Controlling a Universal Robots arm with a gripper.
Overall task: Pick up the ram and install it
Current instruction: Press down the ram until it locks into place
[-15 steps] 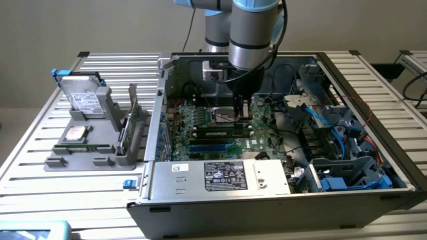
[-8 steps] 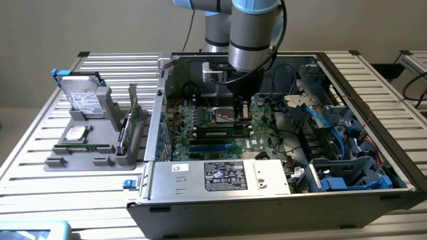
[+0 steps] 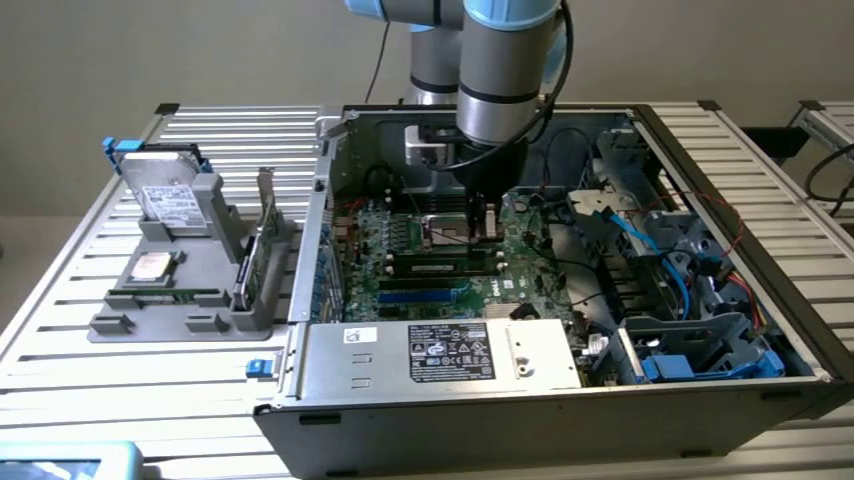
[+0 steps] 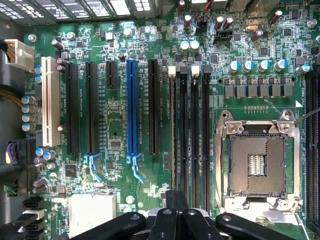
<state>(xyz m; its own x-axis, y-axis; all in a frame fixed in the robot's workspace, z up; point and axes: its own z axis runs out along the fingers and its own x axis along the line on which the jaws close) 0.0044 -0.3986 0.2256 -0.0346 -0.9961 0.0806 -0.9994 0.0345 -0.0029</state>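
On the exterior view's left, a grey holder (image 3: 147, 320) is sitting on the slatted surface (image 3: 80, 380), carrying a hard drive (image 3: 167, 195), an upright expansion card (image 3: 267, 240) and a thin green strip (image 3: 167, 297) lying along its front. Moving right, the open computer case (image 3: 400, 400) is lying on its side, and the arm is reaching down into it. The claw (image 3: 481, 222) is pinched fully closed and gripping nothing that I can see. The ram (image 3: 434, 267) appears to be standing in a memory slot, with the claw poised just over its end on the exterior view's right. In the wrist view the ram (image 4: 172, 135) is showing edge-on, and the claw (image 4: 176, 200) is sitting over that slot's end, between the blue slot (image 4: 132, 105) and the processor socket (image 4: 257, 162). Judging the seating stage is in hand. Finishing it calls for straight downward pressure. Contact cannot be confirmed.
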